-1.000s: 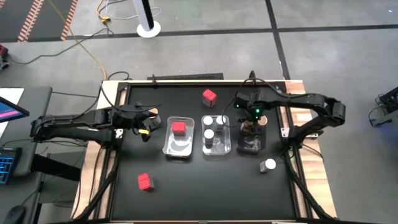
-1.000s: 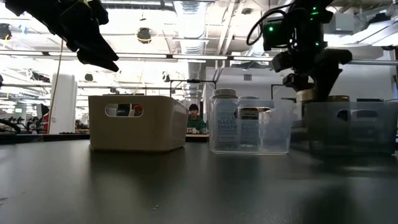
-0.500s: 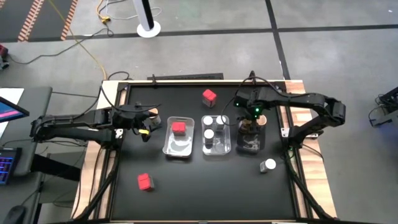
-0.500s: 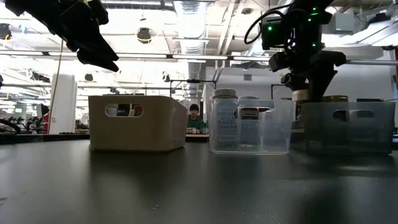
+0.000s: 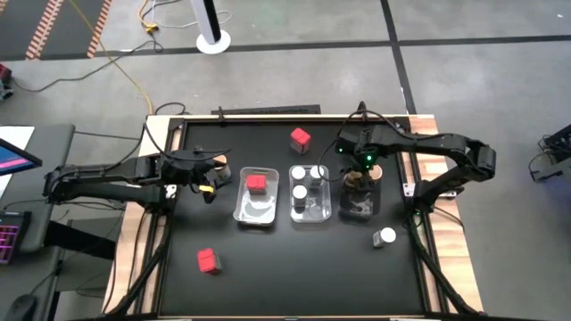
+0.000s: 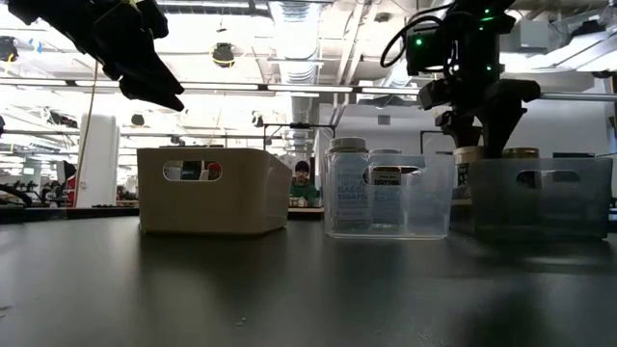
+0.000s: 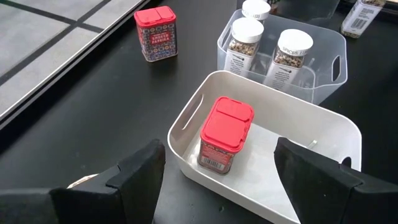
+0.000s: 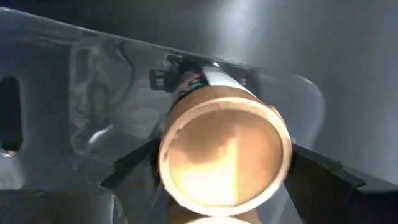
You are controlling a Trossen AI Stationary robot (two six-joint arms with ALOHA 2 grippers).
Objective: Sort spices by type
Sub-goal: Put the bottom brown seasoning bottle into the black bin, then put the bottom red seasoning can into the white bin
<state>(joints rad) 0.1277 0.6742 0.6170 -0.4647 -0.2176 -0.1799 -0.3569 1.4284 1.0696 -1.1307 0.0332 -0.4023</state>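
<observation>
**Three trays in a row, spices partly sorted**

Three red boxes show from above: one in the white tray (image 5: 256, 198), one (image 5: 300, 138) loose near the far edge of the table (image 5: 178, 285), one (image 5: 208, 259) loose toward the near edge. The middle clear tray (image 5: 310, 193) holds three white-lidded jars (image 7: 294, 41); a fourth white-lidded jar (image 5: 385, 237) stands loose on the near right. The right clear tray (image 5: 360, 201) has two tan-lidded jars.

Only the right wrist view shows that the right gripper (image 5: 357, 176) has its fingers spread on both sides of one of these jars, without pressing it. The left gripper (image 5: 208, 176) hovers partly open and empty, left of the white tray.

The near half of the table is mostly free.
</observation>
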